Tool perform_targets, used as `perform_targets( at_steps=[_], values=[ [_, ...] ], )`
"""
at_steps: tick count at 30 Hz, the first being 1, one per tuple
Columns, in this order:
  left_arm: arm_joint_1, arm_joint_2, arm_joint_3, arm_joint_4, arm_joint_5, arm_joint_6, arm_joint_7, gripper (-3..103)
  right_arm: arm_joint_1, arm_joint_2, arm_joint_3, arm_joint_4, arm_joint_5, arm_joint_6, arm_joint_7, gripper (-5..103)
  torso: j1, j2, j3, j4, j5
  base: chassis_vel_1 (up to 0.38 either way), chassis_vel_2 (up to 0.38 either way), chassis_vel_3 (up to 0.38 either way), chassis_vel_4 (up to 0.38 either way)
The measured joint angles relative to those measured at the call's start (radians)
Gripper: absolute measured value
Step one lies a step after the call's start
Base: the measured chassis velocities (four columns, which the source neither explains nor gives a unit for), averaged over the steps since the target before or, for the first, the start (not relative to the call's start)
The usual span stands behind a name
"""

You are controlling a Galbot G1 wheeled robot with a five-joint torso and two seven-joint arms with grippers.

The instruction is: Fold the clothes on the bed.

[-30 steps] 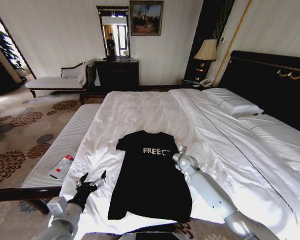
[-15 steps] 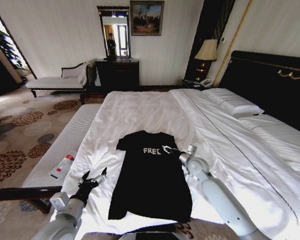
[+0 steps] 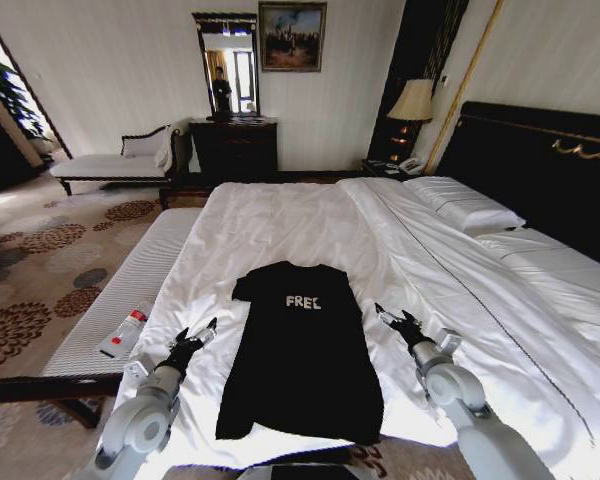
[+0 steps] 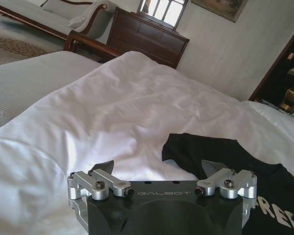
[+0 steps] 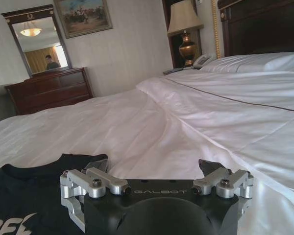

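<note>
The clothes are one black T-shirt [image 3: 302, 360] with white chest lettering, spread flat with its collar toward the far side on the white-sheeted bed [image 3: 280, 225]. My left gripper [image 3: 195, 332] is open, low over the sheet just off the shirt's left sleeve. My right gripper [image 3: 392, 318] is open over the sheet a little past the right sleeve. The left wrist view shows the left gripper [image 4: 159, 169] empty, with the T-shirt [image 4: 215, 149] ahead. In the right wrist view the right gripper [image 5: 154, 166] is empty, and the T-shirt [image 5: 34, 191] lies beside it.
A long striped-cushion bench [image 3: 130, 285] runs along the bed's left side with a small red-and-white bottle [image 3: 125, 333] on it. White pillows [image 3: 470, 208] and a dark headboard [image 3: 540, 165] are on the right. A dresser [image 3: 235, 148], lamp [image 3: 412, 100] and chaise [image 3: 110, 165] stand far back.
My right gripper has swung from over the shirt's chest lettering out to the right, onto the bare sheet. My left gripper has moved forward toward the left sleeve. The shirt lies as before.
</note>
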Motion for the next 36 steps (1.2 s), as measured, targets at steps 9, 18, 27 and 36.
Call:
perform_targets(
  at_steps=[9,18,27,36],
  values=[
    [-0.014,-0.054,-0.006,0.036,0.133,0.022,-0.010,100,-0.046,0.072,0.065,-0.031,-0.003,0.021,0.022,100,0.000,0.000,0.000,0.0002,0.0001,0.000,0.000,0.000,0.000],
    [-0.075,-0.069,0.022,0.099,0.131,0.023,-0.027,100,-0.088,0.083,0.142,-0.065,0.032,0.024,0.047,100,0.000,0.000,0.000,-0.0005,-0.0001,0.000,0.000,0.000,0.000],
    [-0.127,-0.091,0.071,0.182,0.217,0.036,-0.019,100,-0.095,0.104,0.168,-0.012,0.026,0.018,0.069,100,0.000,0.000,0.000,0.0002,0.0000,0.000,0.000,0.000,0.000],
    [-0.238,-0.123,0.174,0.316,0.252,0.013,-0.012,100,-0.151,0.136,0.203,-0.009,-0.033,0.029,0.043,100,0.000,0.000,0.000,-0.0005,-0.0001,0.000,0.000,0.000,0.000]
  ],
)
